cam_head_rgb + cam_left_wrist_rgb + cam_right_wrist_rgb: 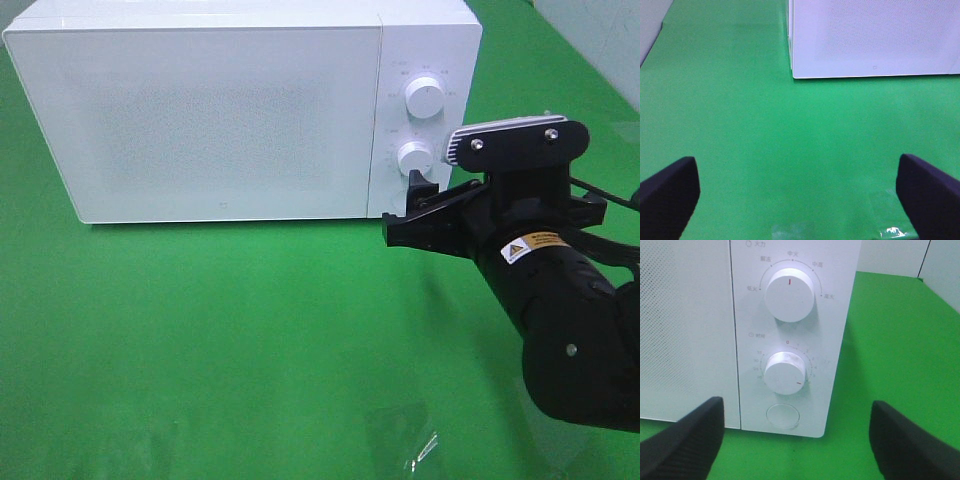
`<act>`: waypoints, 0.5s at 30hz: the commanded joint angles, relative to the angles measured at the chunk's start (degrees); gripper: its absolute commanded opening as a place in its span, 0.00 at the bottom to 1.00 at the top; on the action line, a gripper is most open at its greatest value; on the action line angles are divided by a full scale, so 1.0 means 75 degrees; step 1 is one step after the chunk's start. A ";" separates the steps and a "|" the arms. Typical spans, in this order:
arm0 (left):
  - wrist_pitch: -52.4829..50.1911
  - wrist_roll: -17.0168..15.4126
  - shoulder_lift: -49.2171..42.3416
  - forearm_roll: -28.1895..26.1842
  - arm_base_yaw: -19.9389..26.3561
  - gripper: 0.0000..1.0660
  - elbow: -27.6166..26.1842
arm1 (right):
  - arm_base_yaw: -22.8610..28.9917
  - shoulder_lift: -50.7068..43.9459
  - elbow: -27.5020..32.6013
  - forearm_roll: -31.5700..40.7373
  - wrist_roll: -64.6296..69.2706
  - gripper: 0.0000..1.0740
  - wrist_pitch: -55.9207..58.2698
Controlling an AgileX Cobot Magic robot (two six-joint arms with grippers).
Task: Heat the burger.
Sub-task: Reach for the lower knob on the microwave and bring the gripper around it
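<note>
From high up: working at the timer step, judging by the right gripper [413, 192] hovering just beside the lower knob [415, 157] of the shut microwave [220, 110]. Not seeing the burger anywhere, probably sitting inside.

From the left wrist: holding the left gripper [800, 200] spread wide and empty over green cloth [765, 140].

From the right wrist: spreading wide too, gripping nothing. Showing, only here, the knob's red mark [799, 383] turned off zero. Next, probably moving in closer on the lower knob.
</note>
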 commanded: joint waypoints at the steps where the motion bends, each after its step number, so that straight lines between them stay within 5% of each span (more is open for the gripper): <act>1: -0.0069 -0.0031 -0.0046 -0.0046 -0.0031 0.95 0.0023 | 0.0000 0.0237 -0.0321 0.0038 0.0000 0.71 -0.1115; 15: -0.0069 -0.0031 -0.0046 -0.0046 -0.0031 0.95 0.0023 | -0.0825 0.1238 -0.1276 -0.0160 0.0397 0.71 -0.1070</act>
